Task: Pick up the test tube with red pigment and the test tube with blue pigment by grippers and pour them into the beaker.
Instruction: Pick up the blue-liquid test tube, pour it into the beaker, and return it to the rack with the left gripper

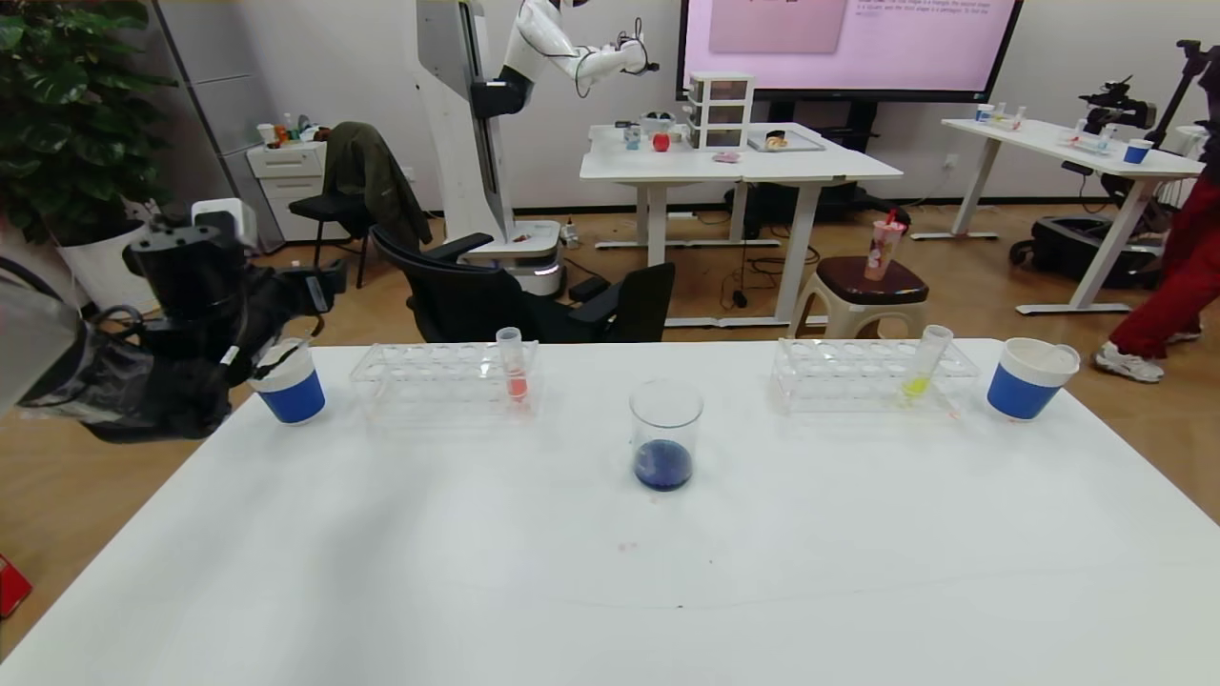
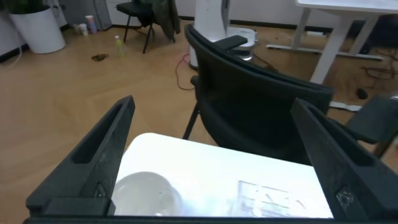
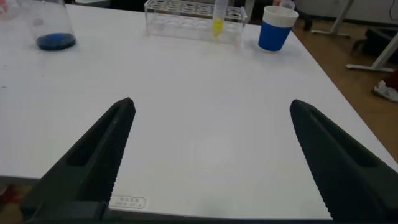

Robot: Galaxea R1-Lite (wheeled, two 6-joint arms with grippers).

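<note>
The test tube with red pigment stands upright in the left clear rack. The beaker stands mid-table with dark blue liquid in its bottom; it also shows in the right wrist view. The test tube with blue pigment is not in view. My left gripper hangs at the table's far left corner over a blue-banded paper cup; in its wrist view the left gripper is open and empty, with the cup below. My right gripper is open and empty, low over the near right of the table, outside the head view.
A second clear rack at the right holds a tube of yellow-green liquid, also in the right wrist view. Another blue-banded cup stands at the far right. Black office chairs stand behind the table's far edge.
</note>
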